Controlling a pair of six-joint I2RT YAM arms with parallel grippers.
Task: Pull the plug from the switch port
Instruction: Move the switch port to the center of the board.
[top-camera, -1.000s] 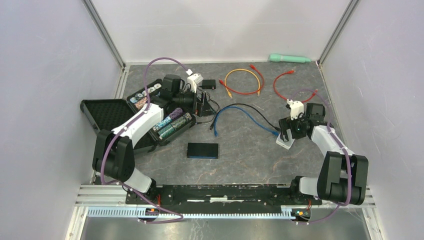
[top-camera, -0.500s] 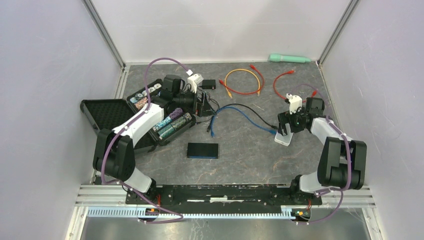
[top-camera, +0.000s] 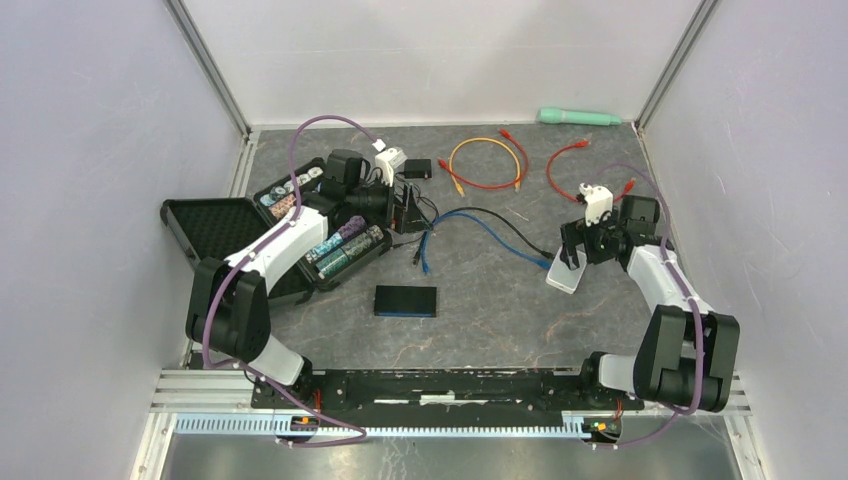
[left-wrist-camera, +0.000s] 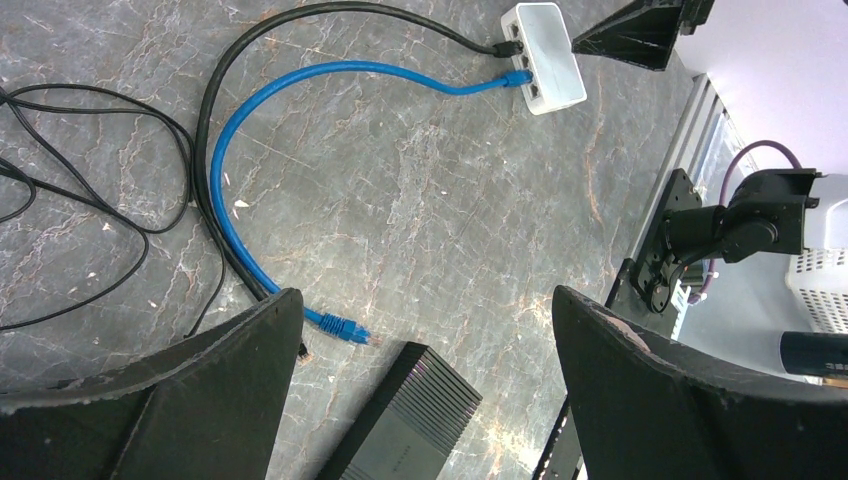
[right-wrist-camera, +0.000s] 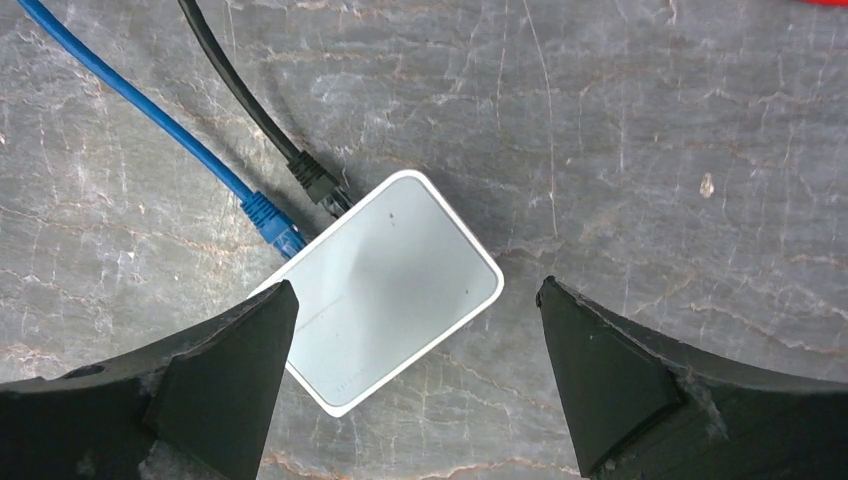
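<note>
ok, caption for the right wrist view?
Open right gripper hovers over the white switch; blue cable and black cable both plugged in.

Orange cable (top-camera: 478, 141) coiled (red cable (top-camera: 551, 172) beside it).

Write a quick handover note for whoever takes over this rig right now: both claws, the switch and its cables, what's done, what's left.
Left claw: open, empty, above the table near the blue cable's loose end.
Right claw: open, empty, hovering above the white switch.
Blue plug and black plug both sit in the switch's ports.
Done: nothing pulled yet.
Left: grip a plug and pull it out, probably steadying the switch.
</note>
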